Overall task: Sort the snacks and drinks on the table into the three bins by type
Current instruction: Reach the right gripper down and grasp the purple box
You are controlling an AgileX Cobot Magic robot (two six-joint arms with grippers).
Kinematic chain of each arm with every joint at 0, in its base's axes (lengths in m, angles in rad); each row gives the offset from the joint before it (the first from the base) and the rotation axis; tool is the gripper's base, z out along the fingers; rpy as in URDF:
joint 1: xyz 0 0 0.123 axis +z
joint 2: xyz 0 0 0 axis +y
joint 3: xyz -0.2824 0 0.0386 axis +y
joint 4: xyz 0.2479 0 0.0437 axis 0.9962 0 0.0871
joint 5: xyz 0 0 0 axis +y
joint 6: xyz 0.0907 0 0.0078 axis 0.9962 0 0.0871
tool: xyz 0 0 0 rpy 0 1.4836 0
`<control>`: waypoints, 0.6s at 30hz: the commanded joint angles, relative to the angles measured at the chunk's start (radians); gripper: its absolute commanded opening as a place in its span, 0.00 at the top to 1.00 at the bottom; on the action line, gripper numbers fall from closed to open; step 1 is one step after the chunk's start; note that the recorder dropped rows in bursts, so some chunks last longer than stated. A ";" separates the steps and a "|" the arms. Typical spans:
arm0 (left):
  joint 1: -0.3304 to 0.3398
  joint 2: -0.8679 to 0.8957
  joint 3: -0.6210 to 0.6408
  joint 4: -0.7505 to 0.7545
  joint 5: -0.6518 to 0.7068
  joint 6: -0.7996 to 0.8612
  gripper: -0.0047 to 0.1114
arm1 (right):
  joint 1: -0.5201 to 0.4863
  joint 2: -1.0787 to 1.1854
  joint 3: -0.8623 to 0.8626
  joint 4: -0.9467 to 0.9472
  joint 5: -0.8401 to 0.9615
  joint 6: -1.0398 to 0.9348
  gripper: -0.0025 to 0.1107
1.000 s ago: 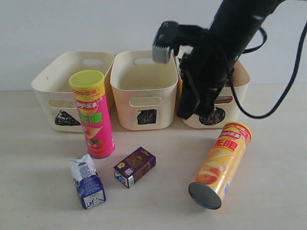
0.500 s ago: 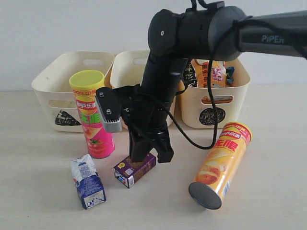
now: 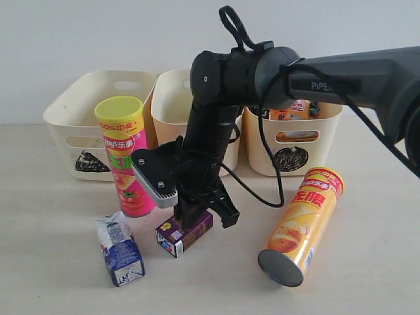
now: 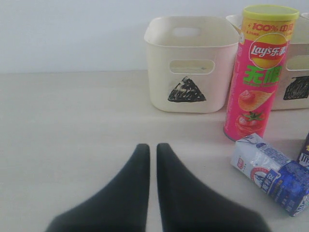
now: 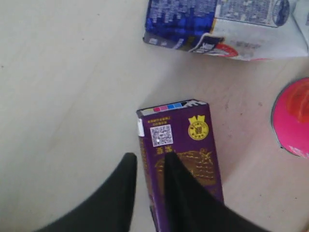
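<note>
A purple drink carton [image 3: 184, 231] [image 5: 193, 140] lies flat on the table. My right gripper [image 3: 207, 220] [image 5: 149, 158] is low over it, slightly open. One finger is over its top face, the other beside its long edge, and nothing is gripped. A blue and white drink carton [image 3: 120, 248] [image 4: 273, 169] lies to its left. The pink chip tube [image 3: 126, 154] [image 4: 260, 77] with a yellow lid stands upright. The orange-yellow chip tube [image 3: 302, 226] lies on its side at the right. Noodle packets [image 3: 295, 108] sit in the right bin [image 3: 292, 151]. My left gripper [image 4: 148, 145] is shut and empty over bare table.
Three cream bins stand in a row at the back: the left bin [image 3: 65, 125] [image 4: 188, 72], the middle bin [image 3: 172, 118] half hidden behind my right arm, and the right bin. The right arm's cable [image 3: 262, 177] loops in front of the right bin.
My right arm swung from above the right bin down and left to the purple carton. Its fingers have parted slightly. The left gripper has stayed still.
</note>
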 commanded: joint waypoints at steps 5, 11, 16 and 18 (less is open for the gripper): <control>0.001 -0.003 -0.003 -0.006 -0.006 -0.012 0.92 | 0.003 0.011 -0.009 -0.004 -0.051 0.007 0.18; 0.001 -0.003 -0.003 -0.006 -0.008 -0.012 0.92 | 0.003 0.040 -0.009 -0.004 -0.086 0.007 0.22; 0.001 -0.003 -0.003 -0.006 -0.008 -0.012 0.92 | 0.003 0.063 -0.009 -0.012 -0.111 0.007 0.22; 0.001 -0.003 -0.003 -0.006 -0.008 -0.012 0.92 | 0.003 0.073 -0.009 -0.017 -0.115 0.007 0.22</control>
